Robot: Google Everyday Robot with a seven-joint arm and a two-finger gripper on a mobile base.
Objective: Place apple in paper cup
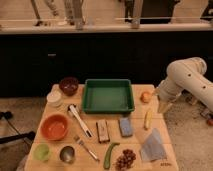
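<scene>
The apple (145, 96), small and orange-yellow, rests on the wooden table (150, 162) at its right side, just right of the green tray (107, 95). The paper cup (54, 98), short and cream-coloured, stands at the table's far left beside a dark maroon bowl (69, 85). My white arm comes in from the right and bends down towards the table's right edge. The gripper (157, 96) is still well above the apple's height, off to its right. It is open, with nothing in it.
Across the table lie an orange bowl (54, 127), a light green cup (42, 151), a metal cup (67, 154), a long utensil (79, 120), a fork (87, 147), a brown bar (103, 131), a blue sponge (125, 126), a yellow corn-like item (147, 119), a grey cloth (152, 145) and grapes (126, 159). A dark counter runs behind.
</scene>
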